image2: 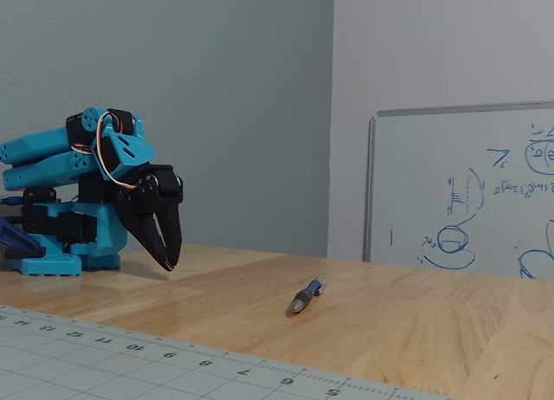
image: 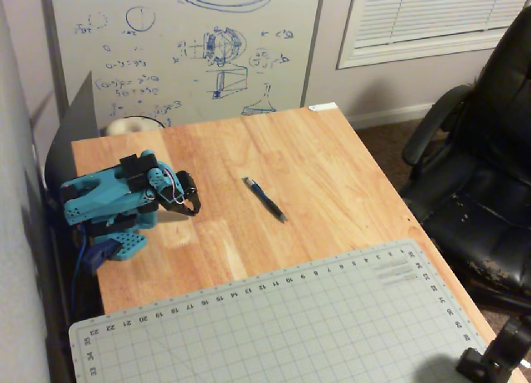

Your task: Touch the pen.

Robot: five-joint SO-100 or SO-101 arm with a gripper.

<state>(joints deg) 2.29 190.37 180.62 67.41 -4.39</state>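
The pen [image: 265, 199] is thin and dark blue-black and lies flat on the wooden table [image: 332, 163], pointing diagonally; in the low fixed view it lies end-on near the middle [image2: 305, 296]. My gripper [image: 193, 207] belongs to a folded blue arm at the table's left side. Its black fingers point down and hang just above the wood [image2: 169, 263], well left of the pen. The jaws are together with nothing between them.
A grey cutting mat [image: 332, 325] covers the near part of the table. A whiteboard [image: 191, 51] stands behind the far edge. A black office chair [image: 485, 167] stands at the right. A white round object [image: 133, 126] sits at the back left.
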